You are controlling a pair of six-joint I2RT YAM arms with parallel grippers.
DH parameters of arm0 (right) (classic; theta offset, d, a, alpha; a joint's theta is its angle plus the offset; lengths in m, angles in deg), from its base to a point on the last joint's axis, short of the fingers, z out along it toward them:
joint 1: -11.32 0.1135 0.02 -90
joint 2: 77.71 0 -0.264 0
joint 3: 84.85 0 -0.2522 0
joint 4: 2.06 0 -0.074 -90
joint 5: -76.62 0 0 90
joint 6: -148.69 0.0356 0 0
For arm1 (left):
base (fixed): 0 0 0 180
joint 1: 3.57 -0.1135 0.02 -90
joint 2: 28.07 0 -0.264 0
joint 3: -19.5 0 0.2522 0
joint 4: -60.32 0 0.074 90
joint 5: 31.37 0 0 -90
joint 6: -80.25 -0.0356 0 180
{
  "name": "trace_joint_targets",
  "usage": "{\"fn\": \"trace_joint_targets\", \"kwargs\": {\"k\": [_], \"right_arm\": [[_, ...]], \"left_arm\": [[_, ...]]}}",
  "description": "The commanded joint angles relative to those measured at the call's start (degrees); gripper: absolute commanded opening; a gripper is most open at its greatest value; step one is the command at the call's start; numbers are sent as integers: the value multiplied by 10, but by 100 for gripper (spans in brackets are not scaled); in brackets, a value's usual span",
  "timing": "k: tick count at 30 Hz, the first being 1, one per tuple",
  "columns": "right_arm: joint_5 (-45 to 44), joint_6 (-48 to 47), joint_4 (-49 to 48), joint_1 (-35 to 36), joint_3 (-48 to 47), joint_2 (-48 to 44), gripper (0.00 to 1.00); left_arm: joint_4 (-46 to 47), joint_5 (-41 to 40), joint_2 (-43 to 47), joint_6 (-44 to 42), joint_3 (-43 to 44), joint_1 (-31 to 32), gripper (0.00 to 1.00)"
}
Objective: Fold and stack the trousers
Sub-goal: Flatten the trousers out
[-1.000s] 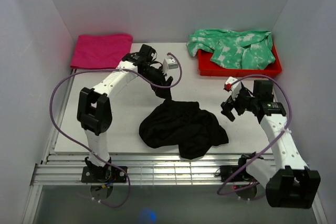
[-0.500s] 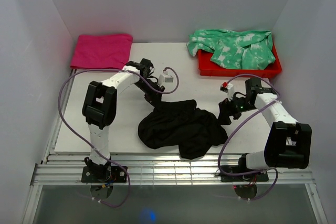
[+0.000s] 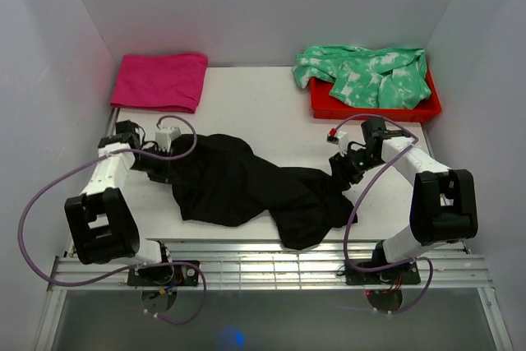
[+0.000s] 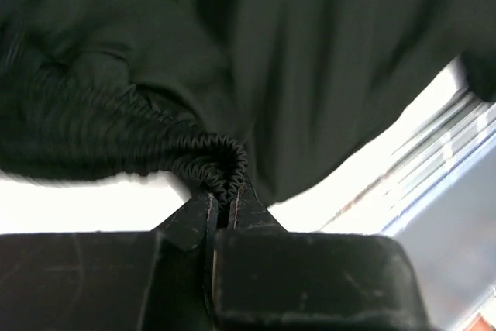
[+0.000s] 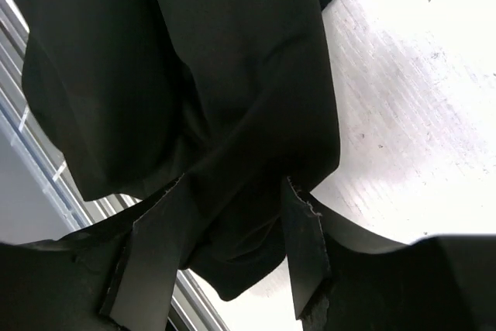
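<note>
Left claw (image 3: pixel 167 170) is pressed together on the gathered elastic waistband of the trousers (image 3: pixel 246 188). In the left wrist view the two black tips (image 4: pixel 221 198) meet with a ridge of ribbed elastic pinched between them. The left arm rises from its base at the near edge, leans out toward the left side of the table (image 3: pixel 271 108), then bends at the wrist so that the claw points inward, low over the tabletop. A purple cable loops from the arm out to the left and back to the base.

The trousers (image 4: pixel 310 60) lie in a long rumpled band across the near half of the table, from the left claw to the right one. The middle is heaped in folds, and a lobe of cloth hangs over the near edge onto the metal rails.

On the right, the right claw (image 3: pixel 340 172) is down at the right end of the trousers (image 5: pixel 232 75). In the right wrist view its fingers (image 5: pixel 147 261) stand spread apart, with a thick fold of black fabric lying between them. Whether they press on the cloth I cannot tell. The right arm climbs from its base, folds sharply at the elbow near the right wall, and reaches left and down to the claw.

Along the back, a folded pink cloth (image 3: pixel 160 80) lies at the left corner. At the right corner a green-and-white tie-dye garment (image 3: pixel 362 71) is heaped in a red tray (image 3: pixel 329 111), well apart from the trousers.
</note>
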Motion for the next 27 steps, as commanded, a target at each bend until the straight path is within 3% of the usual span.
{"fn": "trace_joint_targets", "kwargs": {"k": [1,2,3,5,6,7,9,16,21,27], "right_arm": [[-22,17,-4,11,-26,18,55],[-31,15,1,11,-29,23,56],[-47,11,12,11,-30,25,57],[-82,0,20,11,-29,28,60],[-94,-4,22,11,-26,25,61],[-102,-7,23,11,-24,18,63],[-122,-6,23,11,-22,12,65],[-111,12,10,10,-20,53,62],[-99,10,10,11,-48,82,53],[-93,-6,20,14,-80,129,28]], "left_arm": [[33,-107,52,-11,-80,-15,8],[34,-125,53,-11,-97,-21,17],[20,-140,52,-14,-96,-26,38],[-4,-120,55,-35,-67,-52,54],[-31,-75,59,-45,-49,-65,69],[-44,-60,62,-57,-28,-76,75],[-62,-32,56,-57,44,-78,80],[-94,28,-74,-28,227,-109,80],[-33,-24,-143,13,221,-124,83],[77,-92,-186,64,180,-148,84]]}}
